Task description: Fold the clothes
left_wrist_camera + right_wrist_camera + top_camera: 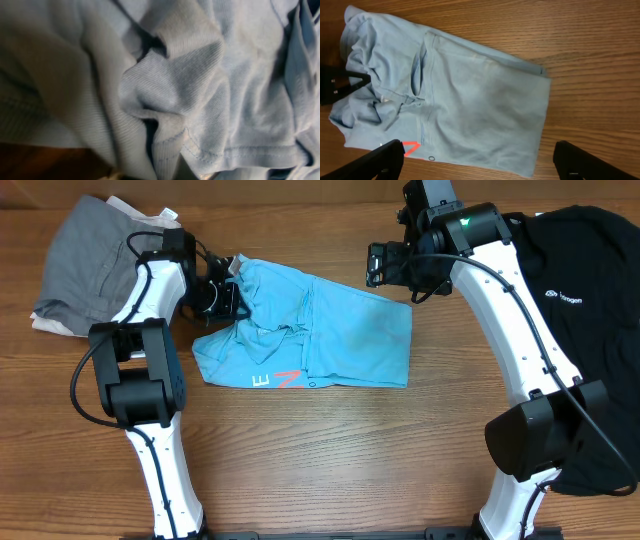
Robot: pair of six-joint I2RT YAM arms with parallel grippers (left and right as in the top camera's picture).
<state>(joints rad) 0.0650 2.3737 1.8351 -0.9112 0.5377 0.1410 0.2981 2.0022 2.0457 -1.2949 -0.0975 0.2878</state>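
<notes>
- Left tool (pixel 226 298) clenched on bunched light blue cotton T-shirt (pixel 335 330); right tool (pixel 373 265) released beside it.
- Risk: several layers pinched, so pulling could drag everything.

One blue T-shirt (pixel 330 330), one grey garment (pixel 85 250), one black garment (pixel 580 270).

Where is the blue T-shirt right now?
In the overhead view, the blue T-shirt lies in the middle of the table, with gray clothes to its left and a black garment to its right.
</notes>
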